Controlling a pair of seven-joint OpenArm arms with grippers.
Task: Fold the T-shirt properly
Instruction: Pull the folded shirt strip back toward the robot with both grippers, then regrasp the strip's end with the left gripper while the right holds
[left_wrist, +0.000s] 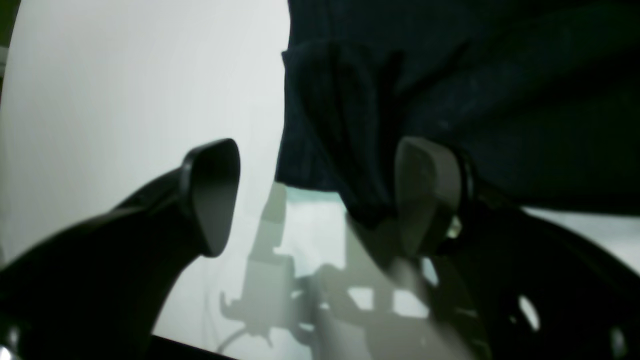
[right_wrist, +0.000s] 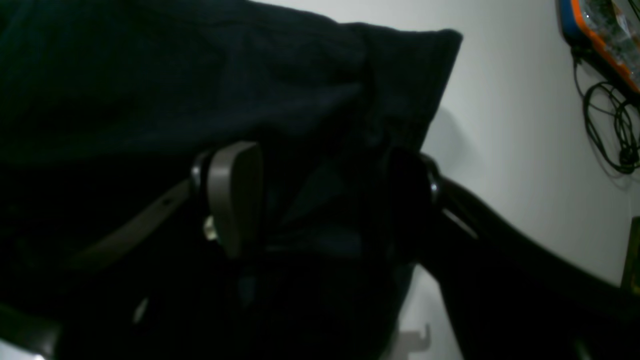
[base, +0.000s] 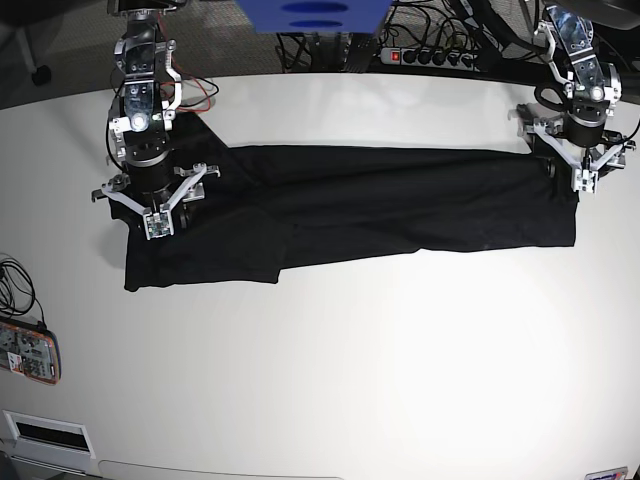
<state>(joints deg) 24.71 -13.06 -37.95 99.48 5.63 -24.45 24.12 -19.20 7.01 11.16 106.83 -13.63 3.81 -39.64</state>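
The black T-shirt lies stretched in a long band across the white table, with a wider flap at its left end. My right gripper is over that left end. In the right wrist view its jaws stand wide apart with bunched black fabric between and around them. My left gripper is at the shirt's right end. In the left wrist view it is open, and a hanging fold of the shirt lies against the right pad, while the left pad is over bare table.
An orange-and-blue device lies at the table's left edge and also shows in the right wrist view beside loose cables. A power strip and a blue object are behind the table's far edge.
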